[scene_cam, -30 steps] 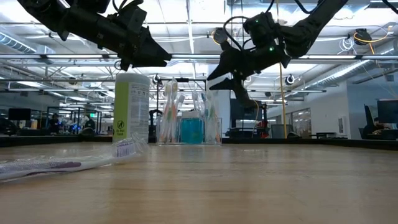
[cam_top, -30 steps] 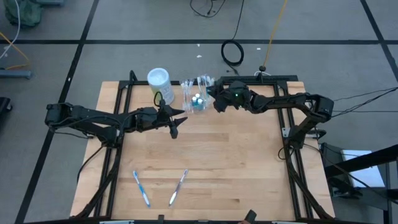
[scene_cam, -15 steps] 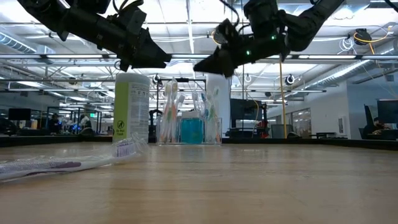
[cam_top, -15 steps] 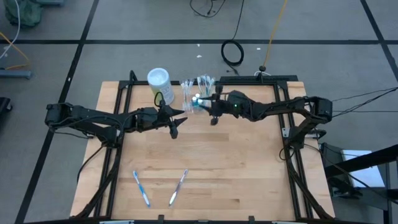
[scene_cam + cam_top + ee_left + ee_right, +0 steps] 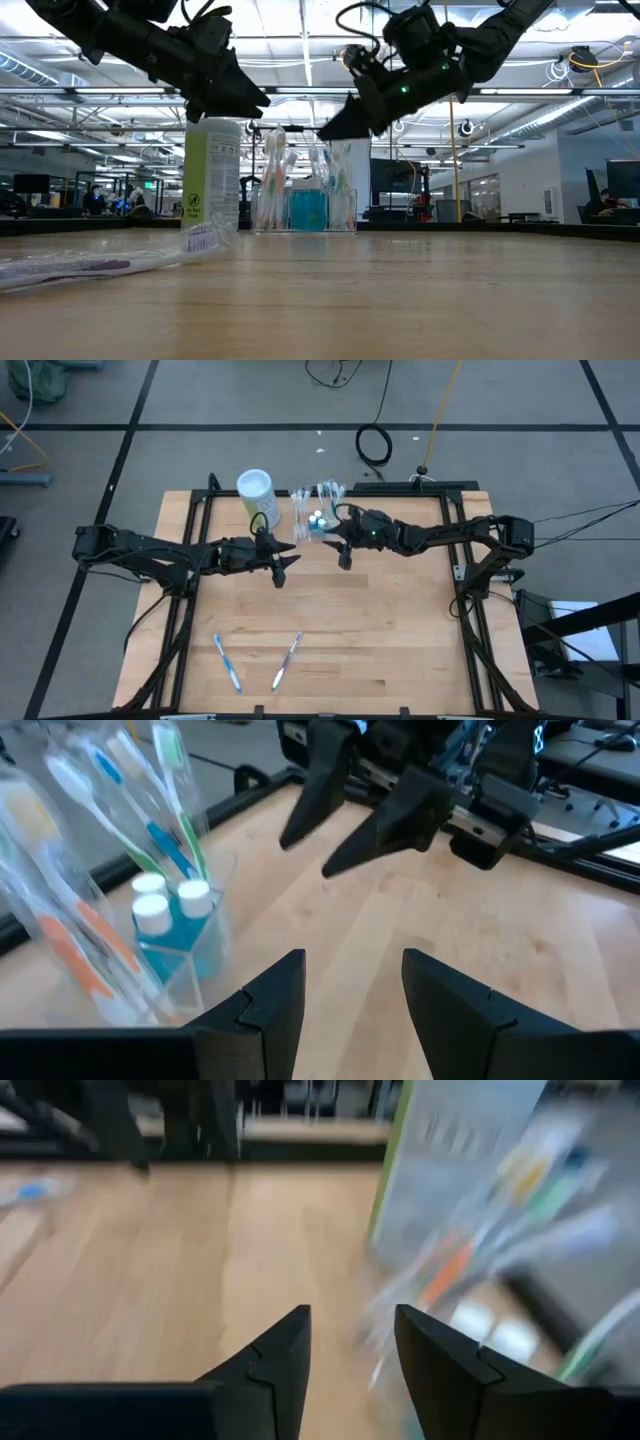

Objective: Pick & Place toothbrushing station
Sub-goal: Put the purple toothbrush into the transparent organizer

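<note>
The wooden table (image 5: 400,650) fills the middle of the high view, with its front edge cut off at the bottom of that picture. Both dark arms reach in over the far half. The left gripper (image 5: 284,563) hangs above the boards just in front of the canister, fingers spread with nothing between them; its own wrist view shows the gap plainly (image 5: 350,990). The right gripper (image 5: 343,550) hovers just beside the clear holder on the side nearer the table's middle, fingers likewise parted and empty (image 5: 350,1342). In the low view both grippers sit above the table, the right one (image 5: 335,125) partly in front of the holder's top.

The green canister (image 5: 255,491) with a white lid stands upright near the far edge. Just beside it stands the clear plastic holder (image 5: 316,512), upright, with toothbrushes and small blue white-capped bottles (image 5: 165,915) in its compartments; which compartment holds which is hard to tell. In the right wrist view it is smeared into blur (image 5: 490,1270).

Two loose toothbrushes (image 5: 227,662) (image 5: 286,660) lie near the front edge, well apart from the holder. One (image 5: 90,262) shows clearly as a wrapped toothbrush in the low view.
</note>
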